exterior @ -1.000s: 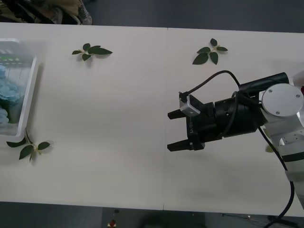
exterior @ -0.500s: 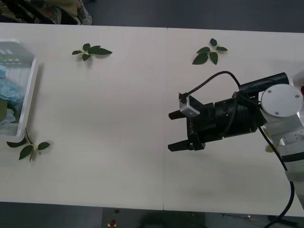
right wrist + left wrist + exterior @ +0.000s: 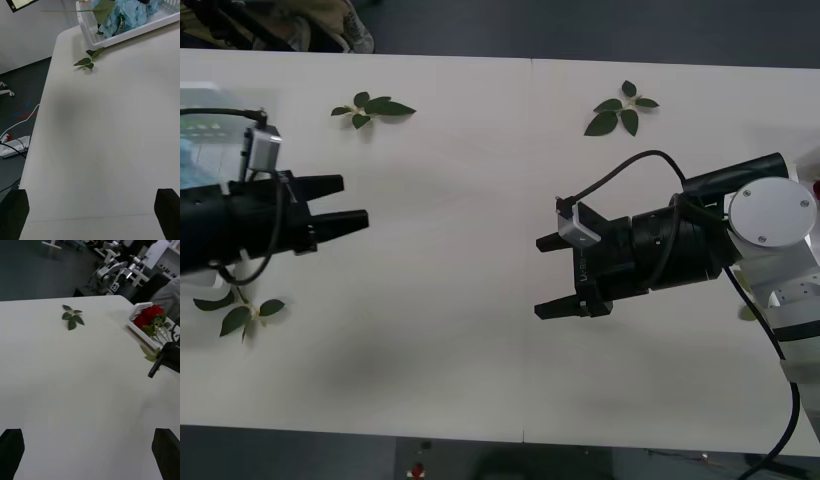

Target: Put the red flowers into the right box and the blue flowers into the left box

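Note:
The blue flowers point(image 3: 127, 13) lie in the left box point(image 3: 123, 35), a white ribbed tray at the table's left end. My left arm reaches over that box point(image 3: 202, 112), and my left gripper point(image 3: 352, 202) hangs open just right of it with nothing between its fingers. The red flowers point(image 3: 149, 312) rest in the right box point(image 3: 135, 308) at the table's right end. My right gripper point(image 3: 537, 277) is held open and empty over the table right of centre, pointing left. One of its black fingers point(image 3: 155, 367) shows in the left wrist view.
Green leaf sprigs lie loose on the white table: one at the back left point(image 3: 373, 106), one at the back right point(image 3: 620, 110), and one by the left box's near corner point(image 3: 238, 310). Bare tabletop stretches between the two grippers.
My left arm has swung in from the left edge and now reaches over the left box, covering most of it. The right arm has stayed still.

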Robot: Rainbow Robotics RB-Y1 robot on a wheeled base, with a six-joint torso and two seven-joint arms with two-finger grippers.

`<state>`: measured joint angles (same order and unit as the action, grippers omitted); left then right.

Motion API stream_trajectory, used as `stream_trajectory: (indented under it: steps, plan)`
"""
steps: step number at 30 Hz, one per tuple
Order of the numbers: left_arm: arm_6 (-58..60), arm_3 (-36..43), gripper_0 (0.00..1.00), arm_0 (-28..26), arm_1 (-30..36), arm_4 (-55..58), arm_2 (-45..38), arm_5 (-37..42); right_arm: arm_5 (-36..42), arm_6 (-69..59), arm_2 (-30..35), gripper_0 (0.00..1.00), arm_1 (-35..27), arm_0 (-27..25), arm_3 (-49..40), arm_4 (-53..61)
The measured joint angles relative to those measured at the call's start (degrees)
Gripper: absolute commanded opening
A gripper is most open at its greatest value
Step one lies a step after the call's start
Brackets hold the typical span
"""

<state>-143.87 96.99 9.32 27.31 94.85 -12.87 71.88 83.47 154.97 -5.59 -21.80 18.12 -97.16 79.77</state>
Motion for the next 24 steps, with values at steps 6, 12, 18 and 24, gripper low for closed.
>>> stream_trajectory:
  steps: [6, 12, 18, 24]
  plan:
    - [-7.08, 1.75, 1.00, -1.67, -12.55, -4.27, 2.24, 5.46, 0.00, 0.00, 0.00, 0.98, 0.00, 0.00, 0.00, 0.00]
    - [-9.31, 1.77, 1.00, -6.92, -18.09, -4.67, 6.05, 6.58, 0.00, 0.00, 0.00, 0.98, 0.00, 0.00, 0.00, 0.00]
    - [-9.31, 1.77, 1.00, -11.27, -17.73, -1.57, 9.18, 6.60, 0.00, 0.00, 0.00, 0.98, 0.00, 0.00, 0.00, 0.00]
    - [-9.31, 1.78, 1.00, -12.15, -15.81, 1.65, 9.67, 8.94, 0.00, 0.00, 0.00, 0.98, 0.00, 0.00, 0.00, 0.00]
